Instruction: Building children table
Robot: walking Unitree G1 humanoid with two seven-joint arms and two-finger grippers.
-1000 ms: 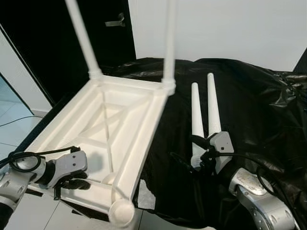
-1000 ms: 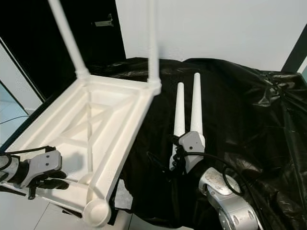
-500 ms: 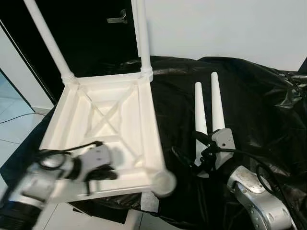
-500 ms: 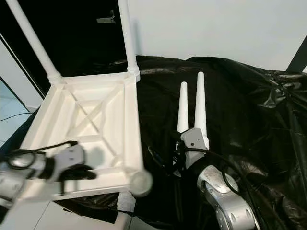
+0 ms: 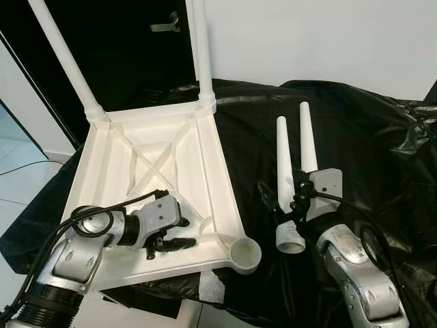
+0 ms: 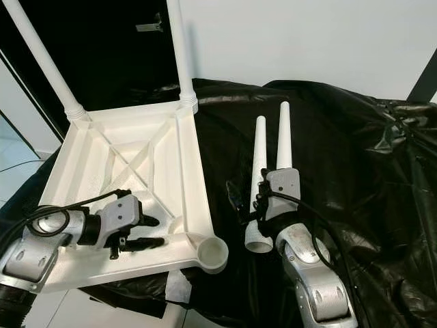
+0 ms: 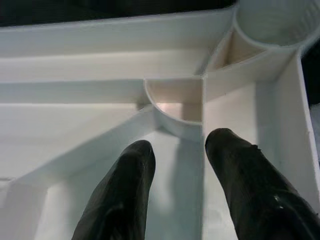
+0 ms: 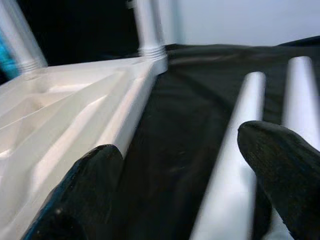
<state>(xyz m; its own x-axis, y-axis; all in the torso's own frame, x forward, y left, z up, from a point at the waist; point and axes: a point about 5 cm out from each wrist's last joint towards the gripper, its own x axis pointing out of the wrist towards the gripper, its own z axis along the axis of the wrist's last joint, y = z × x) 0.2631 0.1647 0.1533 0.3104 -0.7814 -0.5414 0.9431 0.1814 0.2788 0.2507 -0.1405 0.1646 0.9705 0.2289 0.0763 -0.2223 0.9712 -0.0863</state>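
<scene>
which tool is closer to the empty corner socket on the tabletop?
Left. The left tool sits on the upturned tabletop, fingers aimed at the empty socket just ahead. The right tool is off the tabletop over the black sheet, at the loose legs.

An indoor room, plain and sparsely furnished, more like a spare room of a home used for assembly than a workshop; a smooth white wall [image 5: 328,41] closes the back; beside it stands a dark door [image 5: 147,48] with a metal lever handle [image 5: 166,27]; pale glossy floor tiles [image 5: 20,181] show at the near left; a crinkled black plastic sheet [image 5: 369,137] is spread over the work surface as a protective cover; on it lies white flat-pack furniture, an upturned children table [image 5: 153,171] and two loose white legs [image 5: 292,160].
</scene>
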